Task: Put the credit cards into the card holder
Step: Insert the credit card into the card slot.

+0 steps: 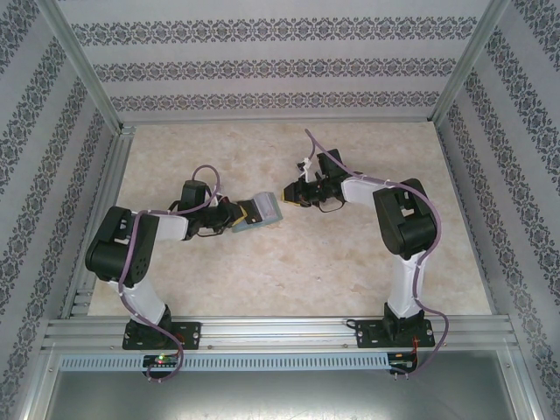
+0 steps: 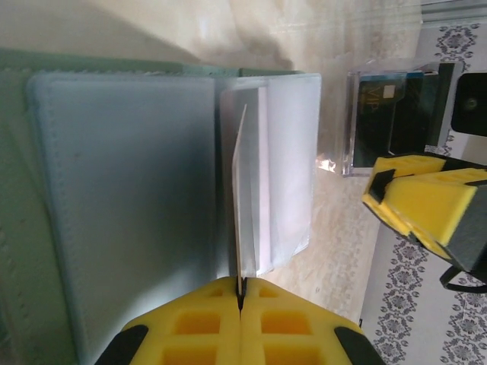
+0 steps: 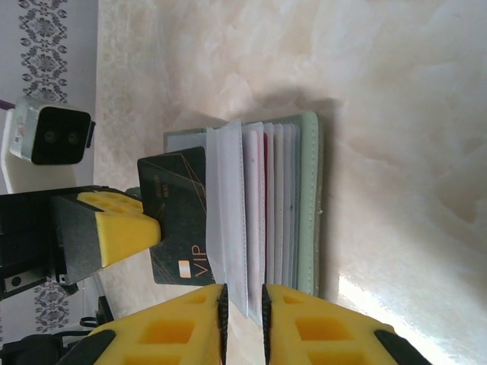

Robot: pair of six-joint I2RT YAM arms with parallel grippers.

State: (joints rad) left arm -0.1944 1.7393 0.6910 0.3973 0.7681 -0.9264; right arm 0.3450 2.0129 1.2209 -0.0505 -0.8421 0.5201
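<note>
The pale green card holder (image 1: 267, 212) lies open between both grippers, its grey inner panel (image 2: 122, 213) and green cover (image 3: 308, 205) framing several clear sleeves (image 3: 228, 213). My left gripper (image 2: 243, 293) is shut on a black credit card (image 3: 179, 217) marked VIP, seen edge-on (image 2: 242, 190) in the left wrist view. The card's far side is hidden behind the first sleeve. My right gripper (image 3: 243, 300) stands at the sleeves' free edge with a narrow gap between its pads. A sleeve corner shows in that gap; whether it touches the pads I cannot tell.
A dark rectangle behind clear plastic (image 2: 392, 114) sits just above the right gripper's fingers (image 2: 411, 201); what it is I cannot tell. The marbled table (image 1: 350, 262) is fenced by an aluminium frame and patterned walls. The left wrist's camera box (image 3: 46, 137) hangs beside the card.
</note>
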